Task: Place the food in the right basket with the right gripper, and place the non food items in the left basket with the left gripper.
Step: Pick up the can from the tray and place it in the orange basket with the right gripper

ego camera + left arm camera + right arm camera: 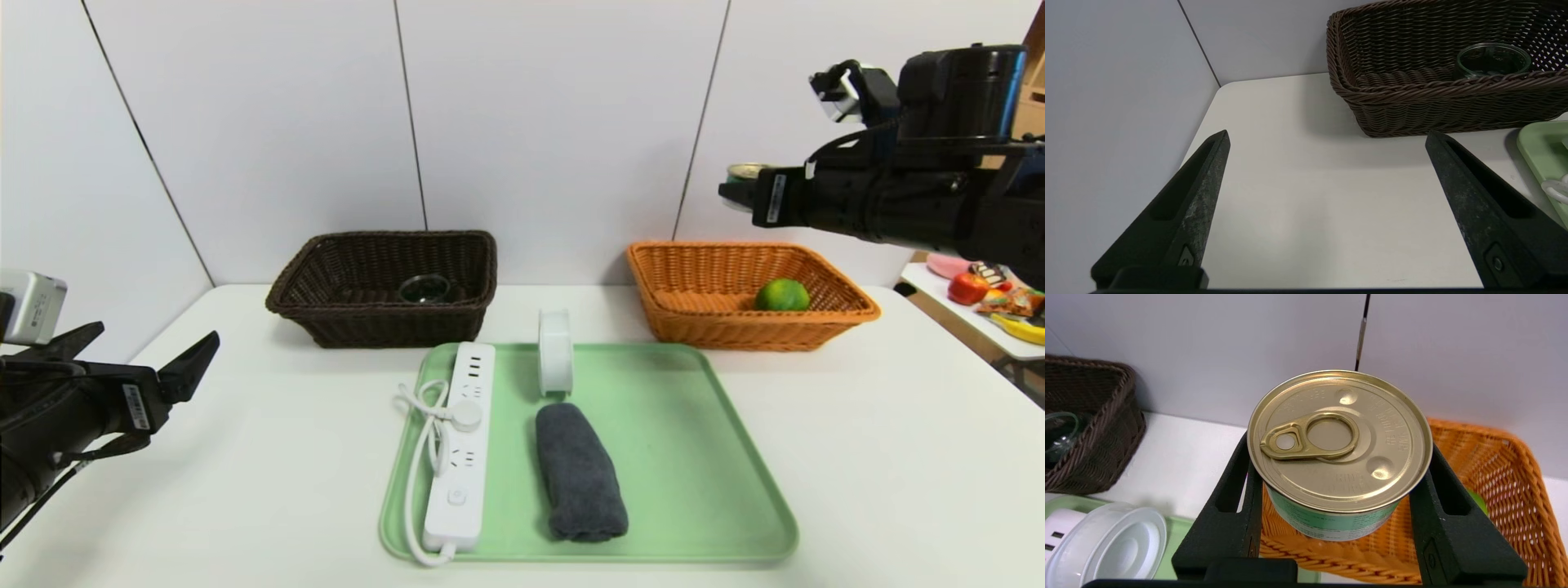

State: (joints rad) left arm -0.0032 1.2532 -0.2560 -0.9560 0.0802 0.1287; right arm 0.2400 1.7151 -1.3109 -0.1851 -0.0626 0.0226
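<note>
The right claw (1339,490) grips the tin (1339,449) at upper right of the head view, high above the orange basket (849,310), whose lime (782,295) lies straight below. The left claw (1327,139) gapes empty at lower left.

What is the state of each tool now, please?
Left tool: open, holding nothing, low over the table's left side.
Right tool: closed on the tin, raised above the orange basket.
</note>
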